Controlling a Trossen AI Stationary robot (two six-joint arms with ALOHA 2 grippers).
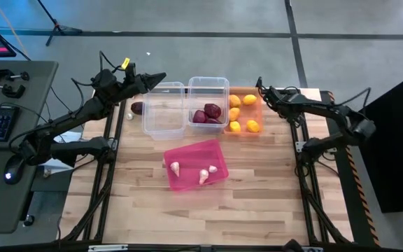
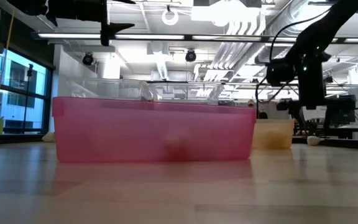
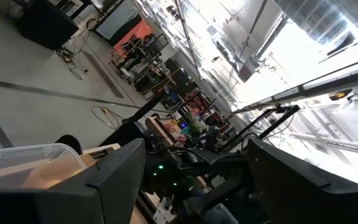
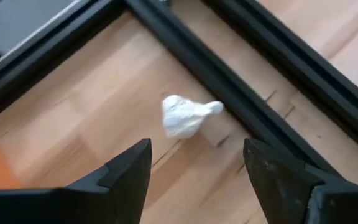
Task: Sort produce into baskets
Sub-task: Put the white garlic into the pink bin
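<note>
The right claw [image 4: 194, 171] hangs open and empty over a stray garlic bulb [image 4: 185, 115] on the surface; next it must drop and close.

The left claw [image 3: 194, 180], open and empty, waits raised.

The pink bin [image 1: 194, 165] holds white garlic bulbs [image 1: 175, 167]. Yellow-orange lemons [image 1: 249, 99] fill the orange bin [image 1: 258, 112]. Dark red onions [image 1: 212, 110] sit in a clear bin [image 1: 208, 85]. The table [image 1: 257, 196] is pale striped wood.
</note>
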